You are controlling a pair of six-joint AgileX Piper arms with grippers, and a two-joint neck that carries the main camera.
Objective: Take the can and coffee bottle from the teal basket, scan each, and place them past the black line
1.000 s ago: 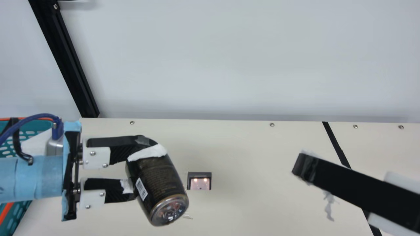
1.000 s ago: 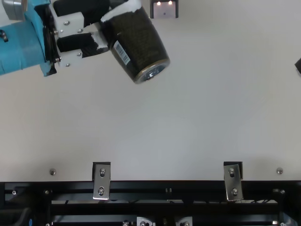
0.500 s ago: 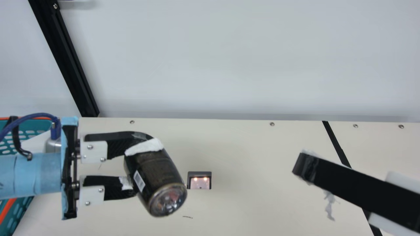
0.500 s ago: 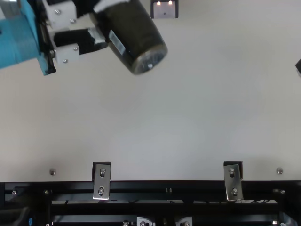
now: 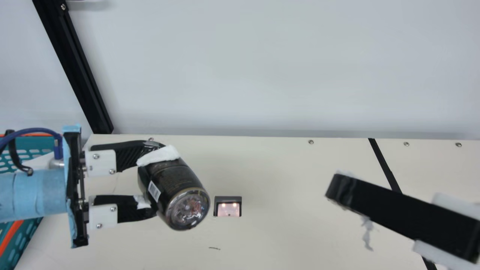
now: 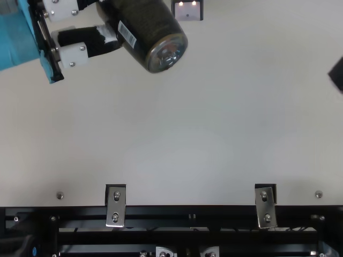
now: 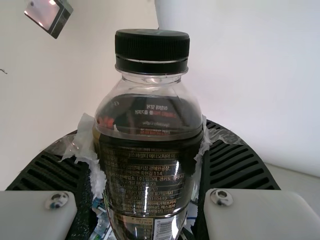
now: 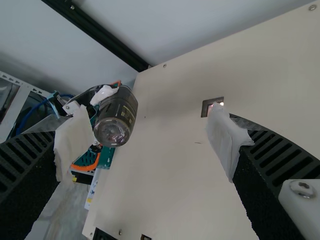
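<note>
Clock reference: all hours read from the centre of the main view, unless noted.
Coffee bottle: clear plastic bottle with a black label, black ribbed screw cap and dark contents [image 5: 170, 180]; found between seven and eight o'clock, held above the desk, tilted, its round base towards five o'clock.
Barcode: white printed patch [image 5: 154, 191] on the bottle's side, in view of the neck camera.
Left gripper: black ribbed fingers with white padding [image 5: 155, 179], at eight o'clock; jaws closed on the bottle's body, one finger on either side, cap clear of both.
Right gripper: black, white padding at the tips [image 5: 340, 189], at four o'clock; jaws wide, as its wrist view confirms.
Scanner: small dark-framed window with two lit spots [image 5: 228, 207], at six o'clock; near the bottle, on its three o'clock side, apart from it.
Teal basket: perforated plastic with orange trim [image 5: 37, 141], around nine o'clock, partly behind the left arm.
Black line: dark straight strip [image 5: 382, 165] on the desk, around four o'clock, partly covered by the right gripper.
Desk: cream surface [image 5: 285, 225]; a short dark mark [image 5: 214, 248] between six and seven o'clock.
Frame: black post [image 5: 73, 67] at ten o'clock.
</note>
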